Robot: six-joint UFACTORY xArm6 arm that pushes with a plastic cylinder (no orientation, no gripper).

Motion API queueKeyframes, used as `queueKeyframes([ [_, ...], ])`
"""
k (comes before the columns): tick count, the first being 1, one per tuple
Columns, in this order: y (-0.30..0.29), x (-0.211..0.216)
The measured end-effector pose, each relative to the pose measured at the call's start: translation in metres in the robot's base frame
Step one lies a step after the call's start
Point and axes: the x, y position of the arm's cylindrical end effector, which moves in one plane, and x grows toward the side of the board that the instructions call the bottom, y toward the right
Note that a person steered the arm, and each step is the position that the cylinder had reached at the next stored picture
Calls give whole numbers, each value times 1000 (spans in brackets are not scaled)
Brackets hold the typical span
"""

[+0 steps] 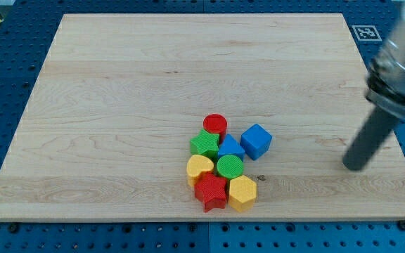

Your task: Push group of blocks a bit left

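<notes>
**A:** Where did things stand at that moment?

**B:** The blocks sat bunched low on the counter (118, 84), a little to the view's right of centre: a red cylinder (215, 125) at the top of the bunch, a green block (204, 143) under it, a blue triangular block (230, 147), a green cylinder (229, 166), a yellow heart-like block (200, 169), a red star (211, 191) and a yellow hexagon-like block (242, 192). A blue cube (256, 140) stood at the bunch's right edge, touching or nearly touching the triangular one; I couldn't tell which.

**A:** And your tool?

**B:** It was only a plain rod, with nothing that could clench or release, and it grasped nothing. My tip (354, 167) was well apart from the blocks, off to the view's right, at about the height of the green cylinder.

**A:** What worried you?

**B:** A narrow tip against a wide, loose bunch. Driven straight left, I judged it would strike one or two blocks, likely the blue cube first, and wedge the rest apart instead of carrying them together. An off-centre hit could have spun the cube away upward. The red star and the yellow hexagon-like block lay near the counter's bottom edge, so any downward scatter risked sending them off. And "a bit" left meant a long push would overshoot.
</notes>
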Motion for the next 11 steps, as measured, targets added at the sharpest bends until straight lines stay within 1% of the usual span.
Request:
queueKeyframes([
  [1,-17,45],
  [2,-25,46],
  [4,-156,46],
  [5,-199,46],
  [6,-215,46],
  [8,-218,46],
  [11,-282,46],
])
